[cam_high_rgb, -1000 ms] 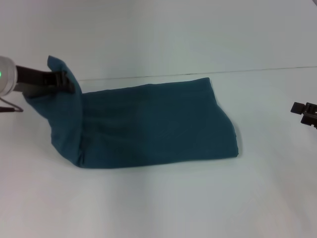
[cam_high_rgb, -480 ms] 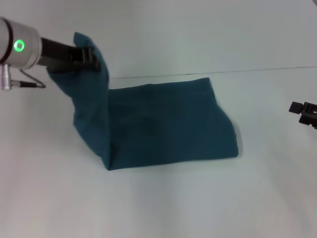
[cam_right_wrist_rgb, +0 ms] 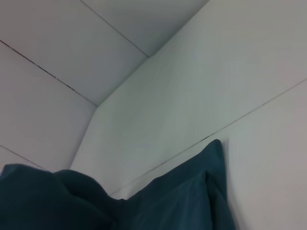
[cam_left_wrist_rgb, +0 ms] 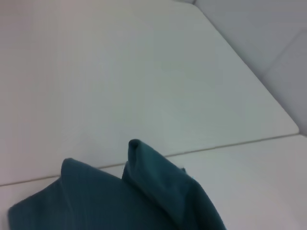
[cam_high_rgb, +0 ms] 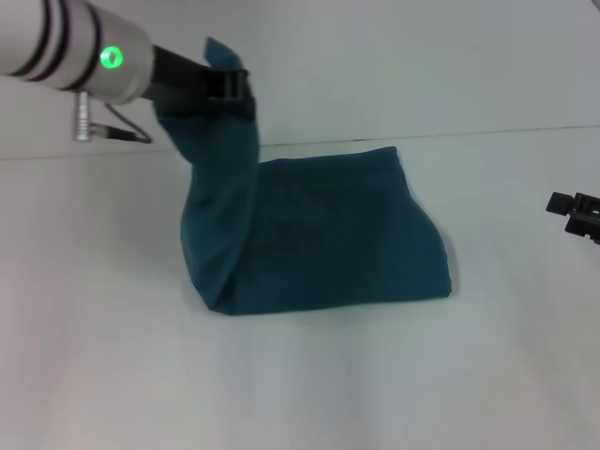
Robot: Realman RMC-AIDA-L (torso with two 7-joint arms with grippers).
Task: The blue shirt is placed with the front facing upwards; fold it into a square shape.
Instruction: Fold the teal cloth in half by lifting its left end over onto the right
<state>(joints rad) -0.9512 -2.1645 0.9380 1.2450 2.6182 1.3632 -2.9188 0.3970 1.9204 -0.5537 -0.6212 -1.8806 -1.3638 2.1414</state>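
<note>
While pinched shut on a raised end of the dark teal-blue cotton shirt point(cam_high_rgb: 319, 234) lying part-folded on the white table point(cam_high_rgb: 300, 384), left gripper point(cam_high_rgb: 242, 94): best carried level across, edges matched. Right gripper point(cam_high_rgb: 574, 214) parked at table's right edge, empty, whether open or closed unclear.
</note>
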